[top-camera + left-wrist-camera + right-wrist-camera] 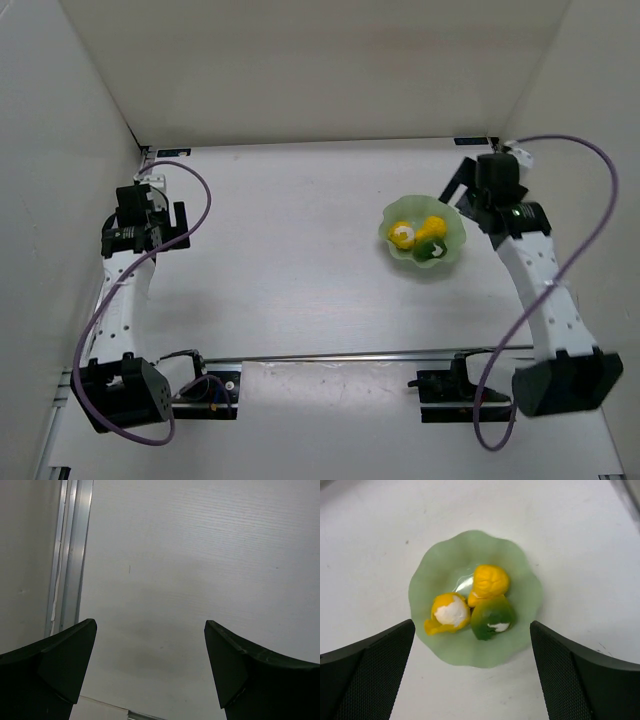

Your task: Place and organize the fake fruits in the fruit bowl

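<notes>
No readable text, labels, brands, numbers or signs in any view.

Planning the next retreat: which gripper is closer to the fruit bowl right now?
Right. The right gripper hangs open just beside the fruit bowl's far right rim. The left gripper, also open, is far across the table near its left edge.

Item: fruit bowl [427, 575], pale translucent green with a scalloped rim, resting on a white table [570, 545].
Contents: three pieces, clustered and touching at the centre.
- lumpy yellow fruit [490, 581], far side
- yellow fruit with white patch [448, 614], near left
- green fruit with white spot [492, 618], near right

Also in view: right gripper [471, 630], with dark textured fingers [375, 675] spread wide in the lower corners, gripping nothing.
</notes>
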`<action>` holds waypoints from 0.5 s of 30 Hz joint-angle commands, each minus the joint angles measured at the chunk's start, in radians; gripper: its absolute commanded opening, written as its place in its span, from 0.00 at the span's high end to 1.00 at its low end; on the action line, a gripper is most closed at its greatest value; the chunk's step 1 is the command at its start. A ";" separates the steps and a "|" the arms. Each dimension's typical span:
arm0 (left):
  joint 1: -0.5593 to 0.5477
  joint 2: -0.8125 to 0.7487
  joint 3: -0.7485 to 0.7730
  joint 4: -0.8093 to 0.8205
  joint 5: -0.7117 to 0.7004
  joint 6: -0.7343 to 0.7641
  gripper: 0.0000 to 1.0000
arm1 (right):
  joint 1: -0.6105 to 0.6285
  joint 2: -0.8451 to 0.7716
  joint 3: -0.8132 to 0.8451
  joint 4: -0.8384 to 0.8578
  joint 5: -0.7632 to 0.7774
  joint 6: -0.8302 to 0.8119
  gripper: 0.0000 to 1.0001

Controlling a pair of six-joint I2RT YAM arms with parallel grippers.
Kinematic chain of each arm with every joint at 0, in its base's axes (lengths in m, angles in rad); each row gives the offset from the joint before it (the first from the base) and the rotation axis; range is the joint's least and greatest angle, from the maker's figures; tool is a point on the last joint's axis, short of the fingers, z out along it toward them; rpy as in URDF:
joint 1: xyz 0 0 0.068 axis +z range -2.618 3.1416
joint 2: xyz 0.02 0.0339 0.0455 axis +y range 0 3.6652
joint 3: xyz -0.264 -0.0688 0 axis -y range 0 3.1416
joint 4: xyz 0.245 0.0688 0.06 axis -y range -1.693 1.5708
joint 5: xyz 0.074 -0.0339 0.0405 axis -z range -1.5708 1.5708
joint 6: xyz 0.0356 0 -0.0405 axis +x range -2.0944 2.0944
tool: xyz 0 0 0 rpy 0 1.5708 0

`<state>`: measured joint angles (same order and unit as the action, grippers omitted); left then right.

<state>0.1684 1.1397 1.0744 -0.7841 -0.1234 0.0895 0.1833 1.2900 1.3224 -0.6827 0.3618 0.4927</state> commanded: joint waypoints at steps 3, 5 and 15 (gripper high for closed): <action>0.020 -0.098 -0.066 -0.007 -0.030 0.000 0.00 | -0.081 -0.279 -0.283 -0.025 0.109 0.133 0.00; 0.020 -0.136 -0.088 -0.007 -0.021 0.000 0.00 | -0.093 -0.369 -0.348 -0.015 0.109 0.158 0.00; 0.029 -0.219 -0.175 -0.007 -0.050 -0.031 0.00 | -0.093 -0.535 -0.534 -0.072 -0.041 0.259 0.00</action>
<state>0.1890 0.9546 0.9131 -0.7952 -0.1501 0.0765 0.0914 0.7868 0.7918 -0.7349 0.3622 0.7017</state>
